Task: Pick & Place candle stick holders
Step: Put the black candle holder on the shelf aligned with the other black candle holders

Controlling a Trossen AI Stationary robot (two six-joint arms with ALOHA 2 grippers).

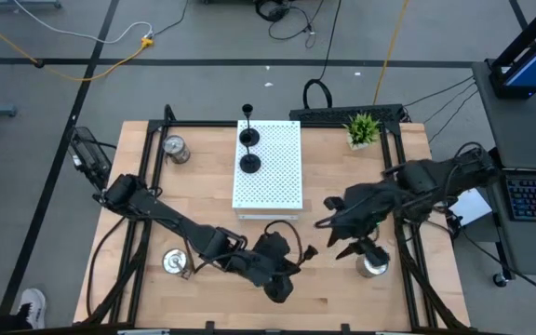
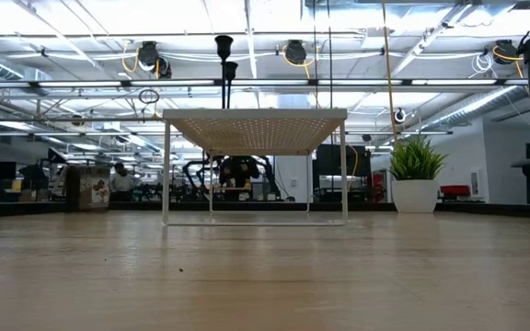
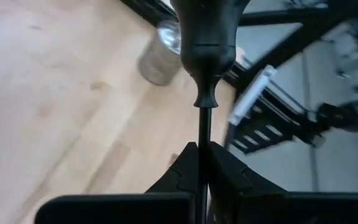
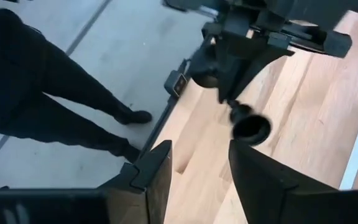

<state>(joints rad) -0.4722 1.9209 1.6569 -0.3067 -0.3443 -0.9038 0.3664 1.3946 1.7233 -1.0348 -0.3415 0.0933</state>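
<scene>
Candle stick holders are spread over a wooden table [image 1: 203,205]. The left gripper [image 3: 199,163], raised near the table's front edge, has its fingers pressed together on the thin stem of a black holder [image 3: 205,43], which sticks straight out ahead of the fingertips. In the high view this gripper [image 1: 298,253] faces the right gripper [image 1: 328,223], which hangs just beside it with only a small gap between them. The right gripper's [image 4: 199,163] fingers are spread apart with nothing between them; the held black holder's rounded end [image 4: 250,126] floats just beyond their tips.

Two more black holders [image 1: 248,138] stand on a white perforated board [image 1: 282,177], well behind both grippers. One silver holder [image 1: 372,267] sits just beside the right gripper, toward the table's front. Another silver holder [image 1: 173,262] lies beside the left arm, and a third silver holder [image 1: 175,147] stands far back near the board. A small green plant [image 1: 362,127] stands at the back corner.
</scene>
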